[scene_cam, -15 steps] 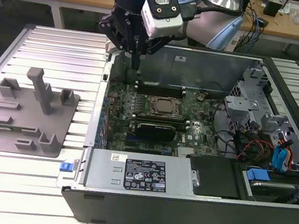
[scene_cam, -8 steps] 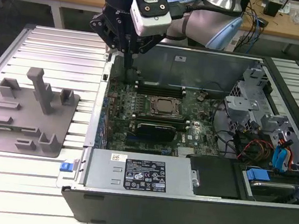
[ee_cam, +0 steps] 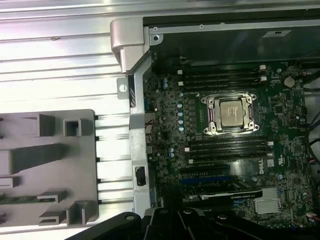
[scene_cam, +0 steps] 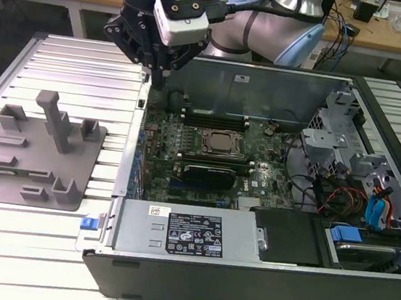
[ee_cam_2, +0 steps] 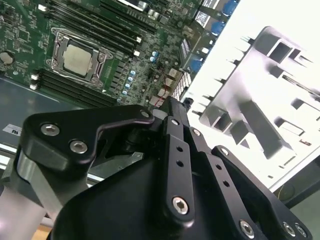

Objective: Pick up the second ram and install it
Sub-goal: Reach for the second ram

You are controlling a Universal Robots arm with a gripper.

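The second ram [ee_cam: 17, 198] seems to lie in a slot of the grey tray [ee_cam: 80, 170], with its long axis pointing toward the open computer case [scene_cam: 243, 283]. The claw [scene_cam: 161, 79] hangs closed above the case's corner, well apart from the ram. Everything stands on a ribbed metal worktop [scene_cam: 79, 62], and cluttered benches [scene_cam: 390, 38] are behind.

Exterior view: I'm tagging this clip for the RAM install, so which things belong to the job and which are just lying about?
Job:
black end effector
green motherboard with silver square chip
long black memory slots
grey plastic tray with upright blocks

Lying about:
grey power-supply box with white label
red and blue cables
grey metal drive cage
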